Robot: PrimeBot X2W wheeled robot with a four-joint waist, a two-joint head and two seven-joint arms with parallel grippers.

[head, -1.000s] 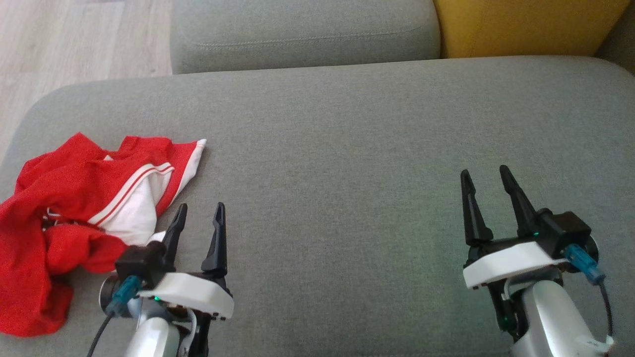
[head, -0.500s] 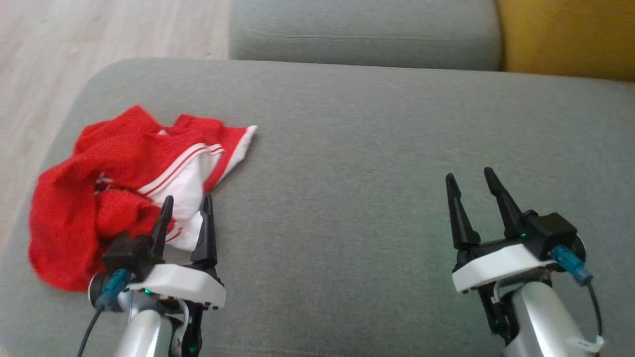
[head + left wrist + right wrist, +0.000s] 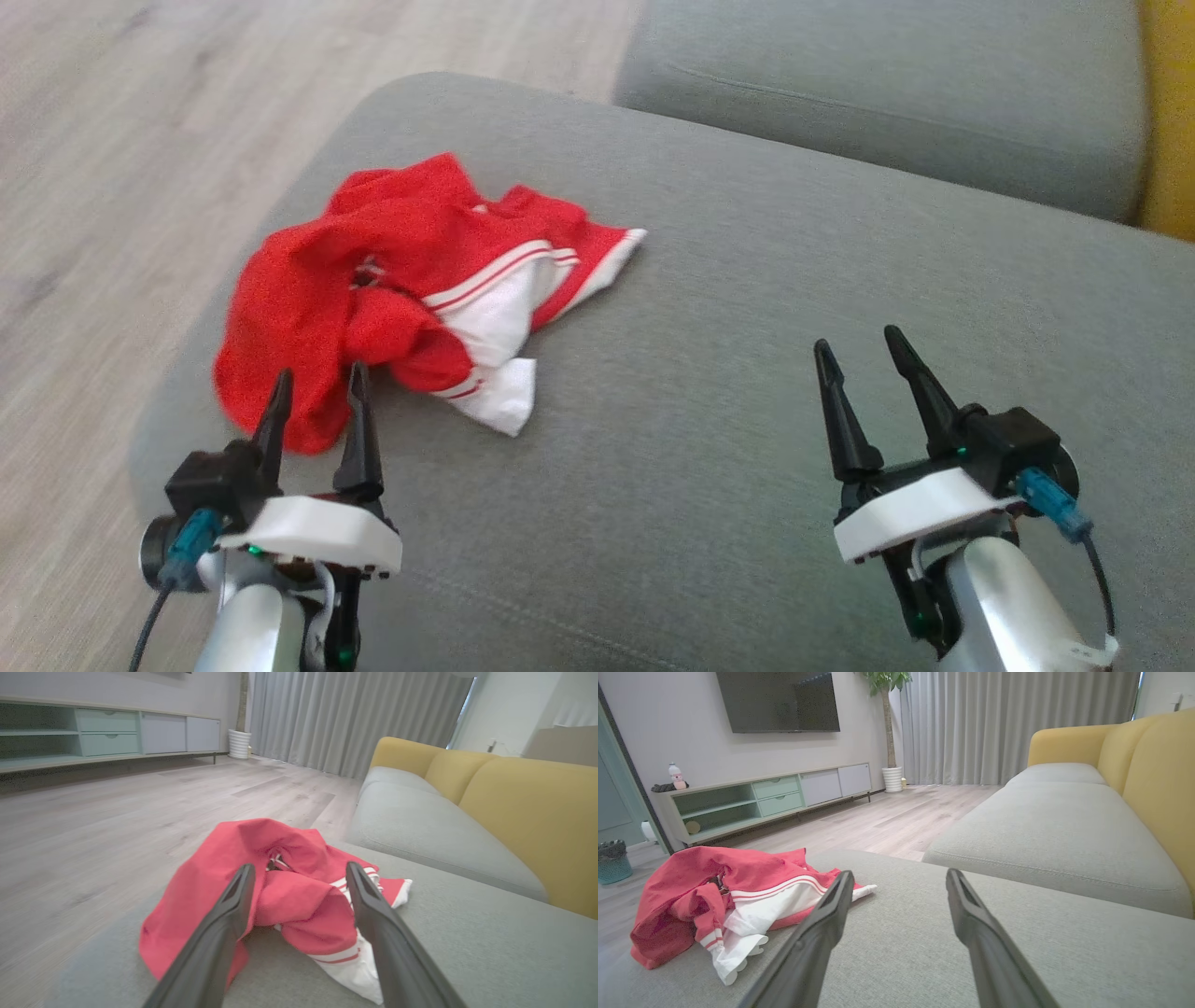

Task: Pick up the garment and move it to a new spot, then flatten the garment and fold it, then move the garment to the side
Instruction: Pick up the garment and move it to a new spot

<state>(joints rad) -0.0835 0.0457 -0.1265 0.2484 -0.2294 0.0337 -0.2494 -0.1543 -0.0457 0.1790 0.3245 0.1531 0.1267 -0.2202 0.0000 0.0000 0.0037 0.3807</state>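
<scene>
Two grippers, both mine, rise from the lower edge of the head view, their long dark fingers pointing away from me over a grey cushion (image 3: 700, 392). My left gripper (image 3: 319, 371) sits at the cushion's near left corner. Its pale forearm comes up from below, the white wrist housing is roughly level, and the jaws are spread with a clear gap between them. Its fingertips reach the near edge of the garment (image 3: 373, 271); I cannot tell whether they touch the cloth. In the left wrist view the crumpled heap lies straight ahead between the two fingers, low against the cushion.

My right gripper (image 3: 857, 338) is well apart from the left, toward the near right side of the cushion. Its fingers lean slightly leftward, and its jaws are likewise spread and hold nothing. In the right wrist view, bare grey fabric lies between and under its fingers.

The garment is red with white panels and thin white stripes. It is bunched in a loose heap on the left end of the cushion, close to the left edge. A white corner sticks out toward me at the right of the heap, and a red-and-white hem points toward the cushion's middle.

Beyond the left edge is a pale wooden floor (image 3: 140, 140). Past the far edge lies a second grey cushion (image 3: 887, 84), with a strip of yellow backrest (image 3: 1172, 112) at its right.
</scene>
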